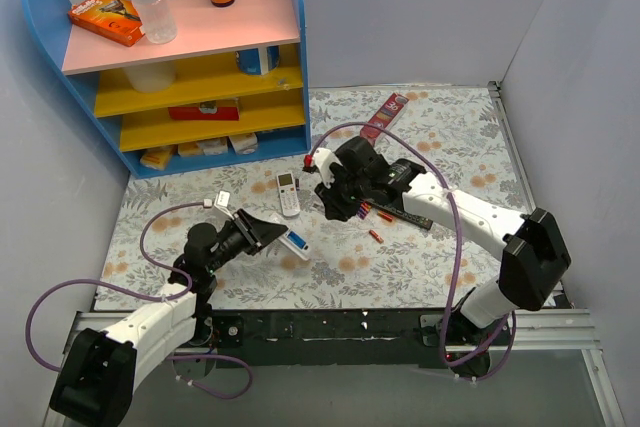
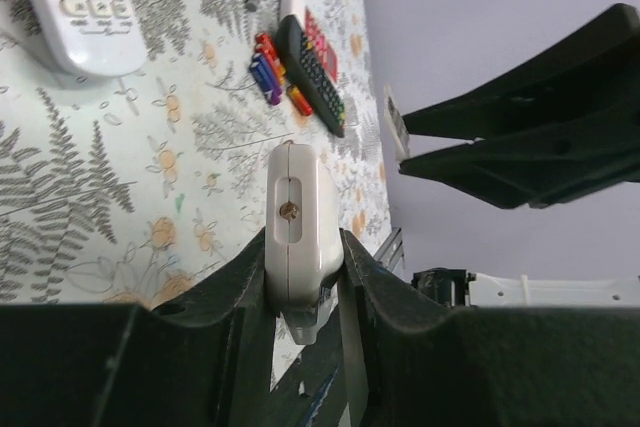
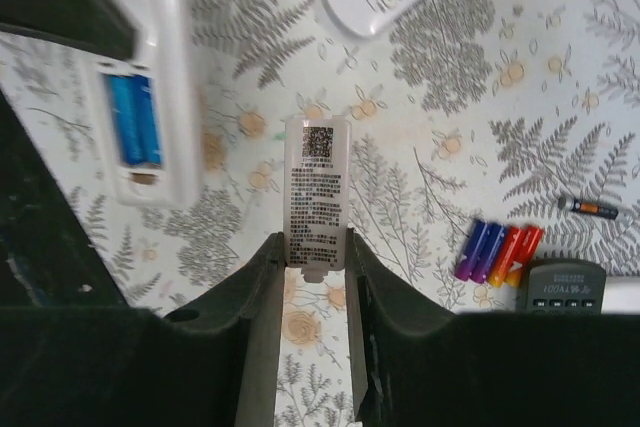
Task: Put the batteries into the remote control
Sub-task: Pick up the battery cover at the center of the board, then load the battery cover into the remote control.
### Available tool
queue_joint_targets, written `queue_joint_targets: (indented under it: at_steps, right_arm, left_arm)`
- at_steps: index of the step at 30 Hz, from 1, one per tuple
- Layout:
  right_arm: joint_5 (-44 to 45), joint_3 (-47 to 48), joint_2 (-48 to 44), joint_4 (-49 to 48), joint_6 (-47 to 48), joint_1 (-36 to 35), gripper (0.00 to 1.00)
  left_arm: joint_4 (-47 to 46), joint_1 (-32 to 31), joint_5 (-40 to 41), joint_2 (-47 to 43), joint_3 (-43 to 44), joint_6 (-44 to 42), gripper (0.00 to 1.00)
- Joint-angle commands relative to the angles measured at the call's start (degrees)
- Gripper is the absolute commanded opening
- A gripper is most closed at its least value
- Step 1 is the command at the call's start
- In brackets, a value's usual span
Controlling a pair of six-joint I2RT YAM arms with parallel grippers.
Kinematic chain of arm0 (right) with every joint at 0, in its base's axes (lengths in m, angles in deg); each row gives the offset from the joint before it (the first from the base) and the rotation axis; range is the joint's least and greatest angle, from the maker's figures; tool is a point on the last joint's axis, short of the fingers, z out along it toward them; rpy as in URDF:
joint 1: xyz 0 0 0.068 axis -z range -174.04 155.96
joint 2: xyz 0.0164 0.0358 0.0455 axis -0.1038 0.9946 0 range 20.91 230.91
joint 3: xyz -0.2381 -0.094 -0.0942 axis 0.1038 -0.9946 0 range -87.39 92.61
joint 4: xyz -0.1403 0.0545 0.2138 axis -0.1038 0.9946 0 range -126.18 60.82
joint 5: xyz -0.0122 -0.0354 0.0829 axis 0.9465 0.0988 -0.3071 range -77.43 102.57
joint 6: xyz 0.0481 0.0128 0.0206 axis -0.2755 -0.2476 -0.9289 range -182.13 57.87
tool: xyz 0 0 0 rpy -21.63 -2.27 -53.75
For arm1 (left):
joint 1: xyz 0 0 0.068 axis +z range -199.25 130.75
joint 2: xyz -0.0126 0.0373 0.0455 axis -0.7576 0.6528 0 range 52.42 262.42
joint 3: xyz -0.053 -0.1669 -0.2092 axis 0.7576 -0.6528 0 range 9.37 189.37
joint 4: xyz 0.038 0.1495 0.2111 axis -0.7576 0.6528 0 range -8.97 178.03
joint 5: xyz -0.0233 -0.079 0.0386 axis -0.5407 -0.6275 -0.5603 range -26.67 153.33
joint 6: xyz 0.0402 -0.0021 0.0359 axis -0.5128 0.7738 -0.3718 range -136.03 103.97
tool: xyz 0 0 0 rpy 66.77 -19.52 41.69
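Note:
My left gripper (image 1: 268, 234) is shut on the slim white remote control (image 1: 296, 243) and holds it above the mat. In the left wrist view the remote (image 2: 293, 217) is seen end on between the fingers. In the right wrist view its open back (image 3: 140, 97) shows two blue batteries (image 3: 135, 119) seated in the compartment. My right gripper (image 3: 315, 247) is shut on the white labelled battery cover (image 3: 317, 187), just right of the remote. Loose batteries (image 3: 495, 252), blue, red and orange, lie beside the black remote (image 3: 565, 287); they also show in the top view (image 1: 365, 209).
A white remote (image 1: 287, 192) lies on the mat between the arms. The black remote (image 1: 400, 215) lies under the right arm. Single batteries lie apart (image 1: 376, 235) (image 3: 590, 209). A blue shelf unit (image 1: 200, 67) stands at the back left. Grey walls enclose the table.

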Motion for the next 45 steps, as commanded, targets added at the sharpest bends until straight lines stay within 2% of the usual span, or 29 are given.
queue_joint_targets:
  at_steps: [1, 8, 14, 45]
  right_arm:
    - [0.55, 9.02, -0.58, 8.87, -5.2, -4.36, 0.03]
    - [5.39, 17.03, 3.55, 14.5, -8.11, -11.57, 0.03]
    - [9.26, 20.29, 6.27, 17.4, -8.46, -14.56, 0.02]
    - [11.55, 22.14, 8.12, 14.68, -8.38, -16.41, 0.01]
  left_arm:
    - [-9.69, -0.19, 1.4, -0.06, -2.3, 3.53, 0.0]
    - [-13.39, -0.19, 1.84, -0.14, -4.24, 5.11, 0.0]
    - [-13.39, -0.19, 2.63, -0.41, -4.33, 5.47, 0.0]
    - [-9.79, -0.63, 2.98, -0.67, -3.01, 3.88, 0.0]
